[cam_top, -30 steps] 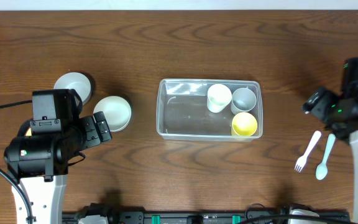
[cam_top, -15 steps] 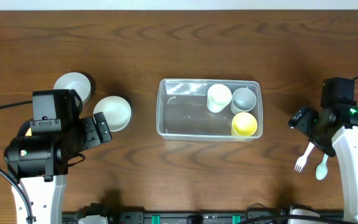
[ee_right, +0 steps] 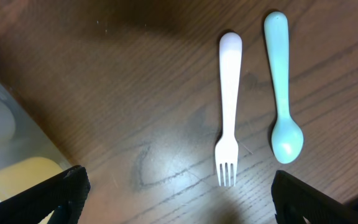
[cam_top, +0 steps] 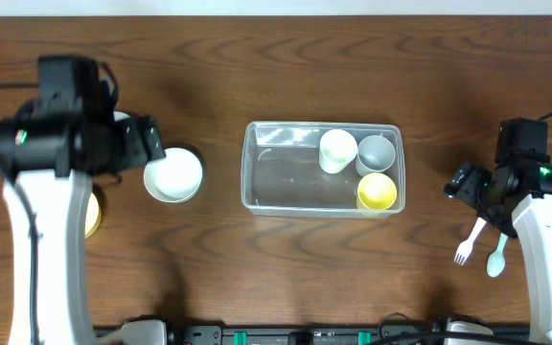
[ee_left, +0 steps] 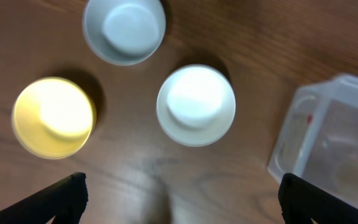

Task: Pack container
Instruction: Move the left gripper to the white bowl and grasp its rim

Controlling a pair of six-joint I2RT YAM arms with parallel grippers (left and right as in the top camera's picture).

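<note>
The overhead camera is looking straight down from high above, taking in a wide stretch of the wooden table [cam_top: 276,67]. The left wrist camera is pointing down from nearer, framing three bowls; it is sharing the white bowl [ee_left: 196,104] and the left end of the container [ee_left: 328,143] with the overhead view. The right wrist camera is sitting closest, facing down on the white fork [ee_right: 229,112] and pale blue spoon [ee_right: 280,93], which the overhead view is also showing near its right edge.

Ahead of the left pincer [ee_left: 182,198] lies one bowl [ee_left: 196,104], a second bowl [ee_left: 124,30] beyond it, a third bowl [ee_left: 53,117] to the left; the container [ee_left: 328,146], holding three cups [cam_top: 338,150], lies to the right. Ahead of the right pincer [ee_right: 185,199] a fork [ee_right: 229,109] lies beside a spoon [ee_right: 281,87].
</note>
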